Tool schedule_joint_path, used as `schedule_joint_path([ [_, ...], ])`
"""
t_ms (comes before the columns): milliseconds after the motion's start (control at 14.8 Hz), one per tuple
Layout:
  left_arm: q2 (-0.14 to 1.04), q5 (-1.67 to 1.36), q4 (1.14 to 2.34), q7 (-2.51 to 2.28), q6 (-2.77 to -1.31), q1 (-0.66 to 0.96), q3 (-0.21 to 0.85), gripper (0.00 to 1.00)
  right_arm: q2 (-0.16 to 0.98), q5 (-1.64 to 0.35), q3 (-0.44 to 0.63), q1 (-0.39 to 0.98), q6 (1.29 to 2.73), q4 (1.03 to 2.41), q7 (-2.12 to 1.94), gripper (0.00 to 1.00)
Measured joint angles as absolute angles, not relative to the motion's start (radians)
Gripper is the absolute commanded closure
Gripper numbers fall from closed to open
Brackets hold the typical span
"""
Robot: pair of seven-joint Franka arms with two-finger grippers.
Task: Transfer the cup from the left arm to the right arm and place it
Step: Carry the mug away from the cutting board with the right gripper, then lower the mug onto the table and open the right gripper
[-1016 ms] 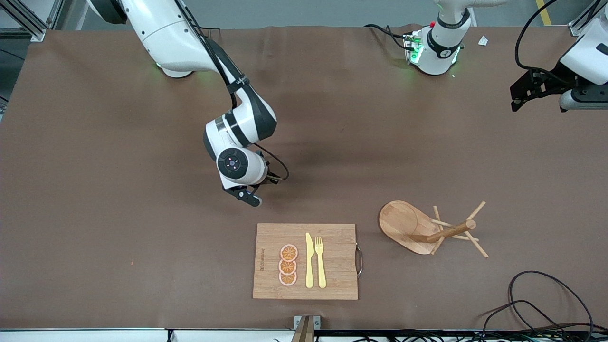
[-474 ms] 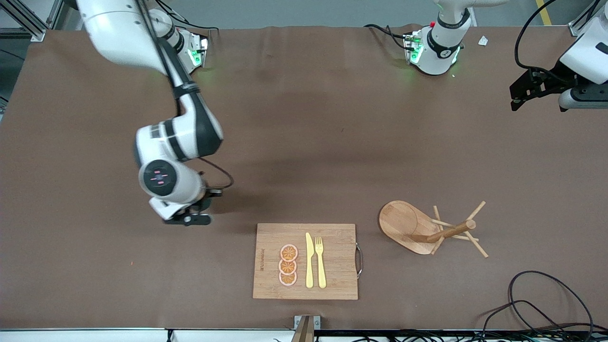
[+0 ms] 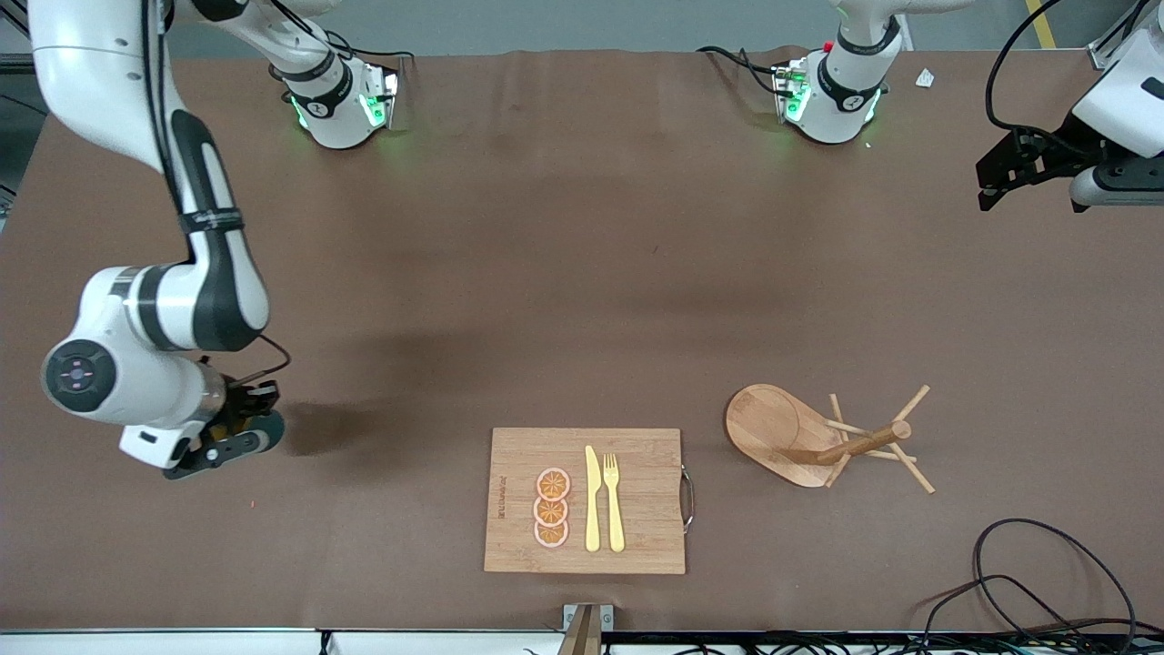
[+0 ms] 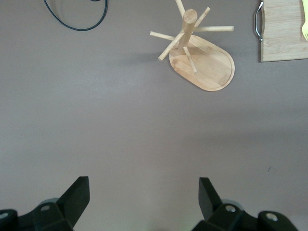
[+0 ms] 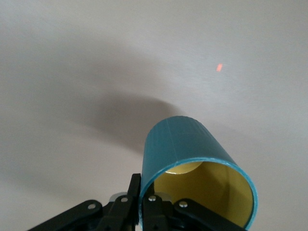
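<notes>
The cup [image 5: 195,161] is teal-green with a tan-yellow inside and shows in the right wrist view. My right gripper [image 5: 140,187] is shut on its wall, one finger outside and one inside the rim. In the front view the right gripper [image 3: 223,443] hangs low over the bare mat toward the right arm's end of the table, and the hand hides most of the cup. My left gripper [image 3: 1000,177] waits open and empty above the left arm's end of the table; its fingers [image 4: 77,195] stand wide apart in the left wrist view.
A wooden cutting board [image 3: 646,500] with a yellow knife, a fork and orange slices lies near the front edge. A wooden peg rack [image 3: 818,441] stands beside it, also in the left wrist view [image 4: 202,57]. Black cables [image 3: 1046,582] lie at the left arm's front corner.
The right arm has swung from the middle of the table toward its own end, carrying the cup. The left arm has not moved.
</notes>
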State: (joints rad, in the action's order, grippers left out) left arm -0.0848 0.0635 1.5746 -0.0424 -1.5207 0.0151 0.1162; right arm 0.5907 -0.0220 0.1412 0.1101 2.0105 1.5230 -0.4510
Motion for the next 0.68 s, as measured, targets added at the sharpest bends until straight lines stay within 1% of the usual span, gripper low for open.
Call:
schedule_joint_path([
  [135,-0.085,0.063,1.575,-0.042,-1.52,0.015,0.12,0.0,0.628,-0.022,0.14,0.077,2.032,1.531,-0.495,0.97],
  [203,-0.085,0.063,1.575,-0.042,-1.52,0.015,0.121,0.0,0.647,-0.022,0.14,0.07,2.037,1.532,-0.5,0.95],
  [271,-0.085,0.063,1.575,-0.042,-1.52,0.015,0.123,0.0,0.663,-0.022,0.14,0.068,2.043,1.533,-0.5,0.84],
  [339,-0.086,0.063,1.575,-0.042,-1.52,0.015,0.124,0.0,0.675,-0.022,0.139,0.068,2.048,1.533,-0.5,0.6],
  [406,-0.086,0.063,1.574,-0.042,-1.52,0.015,0.126,0.0,0.681,-0.022,0.138,0.068,2.051,1.533,-0.498,0.51],
  [542,-0.088,0.063,1.573,-0.042,-1.52,0.016,0.13,0.0,0.682,-0.023,0.135,0.068,2.052,1.524,-0.479,0.0],
  [677,-0.09,0.063,1.573,-0.042,-1.52,0.016,0.134,0.0,0.678,-0.023,0.134,0.068,2.052,1.494,-0.436,0.0],
])
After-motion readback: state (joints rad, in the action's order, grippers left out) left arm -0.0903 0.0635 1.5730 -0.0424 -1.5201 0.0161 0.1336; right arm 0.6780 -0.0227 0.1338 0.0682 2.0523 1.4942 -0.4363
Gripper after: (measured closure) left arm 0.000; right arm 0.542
